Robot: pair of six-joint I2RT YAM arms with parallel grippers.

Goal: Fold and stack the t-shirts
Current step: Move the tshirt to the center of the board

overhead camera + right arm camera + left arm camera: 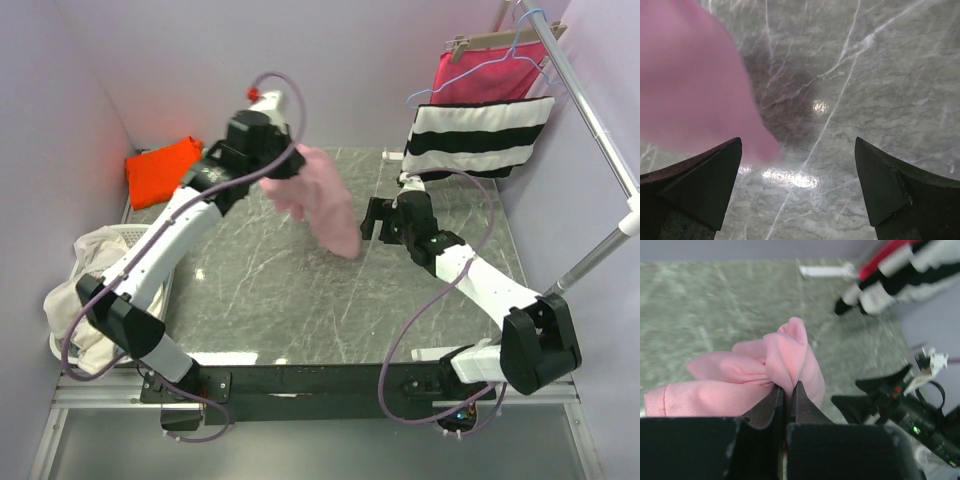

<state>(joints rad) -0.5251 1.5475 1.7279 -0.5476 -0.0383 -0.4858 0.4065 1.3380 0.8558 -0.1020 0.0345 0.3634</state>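
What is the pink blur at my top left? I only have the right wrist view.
Observer: A pink t-shirt. It hangs bunched from the left gripper, which is shut on a fold of it.
Operator: Where's the other shirt?
Observer: An orange t-shirt lies in the far left corner, apart from both arms.
Operator: How close am I to the pink one?
Observer: From above, the right gripper sits just beside the shirt's hanging end, jaws open.
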